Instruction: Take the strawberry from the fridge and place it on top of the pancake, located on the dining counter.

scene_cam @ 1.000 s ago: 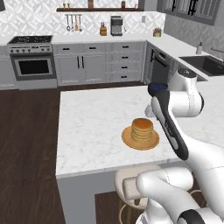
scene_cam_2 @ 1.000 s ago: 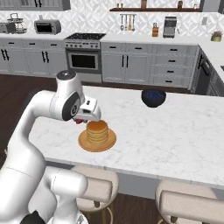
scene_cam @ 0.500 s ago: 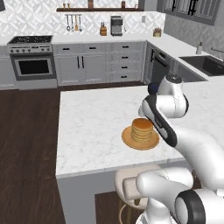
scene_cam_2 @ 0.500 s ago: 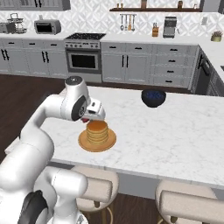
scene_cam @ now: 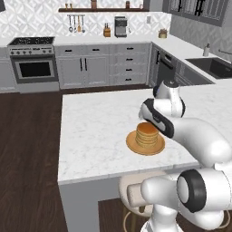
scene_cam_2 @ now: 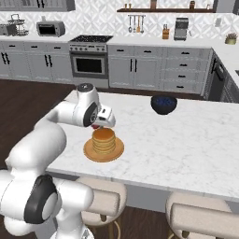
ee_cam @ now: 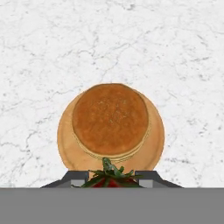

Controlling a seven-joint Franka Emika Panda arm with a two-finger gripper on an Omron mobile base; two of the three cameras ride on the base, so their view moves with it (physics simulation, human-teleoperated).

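While the gripper (ee_cam: pixel 111 177) fingers pinch the strawberry (ee_cam: pixel 110 178) beside the pancake (ee_cam: pixel 110 118), judge it light, soft, bruisable; hold its flanks gently.

Grey cabinets (scene_cam: pixel 95 68), dark wood floor (scene_cam: pixel 27 149), patterned backsplash (scene_cam: pixel 36 25)

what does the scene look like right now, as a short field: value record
gripper: shut on the strawberry, above the near edge of the plate
strawberry: red, green leaves up, between the finger tips
pancake: golden-brown stack on the orange-tan plate, top bare
dining counter: white marbled, carries plate and bowl
bowl: dark blue, apart from the plate, toward the far edge
step left: berry not yet on the stack
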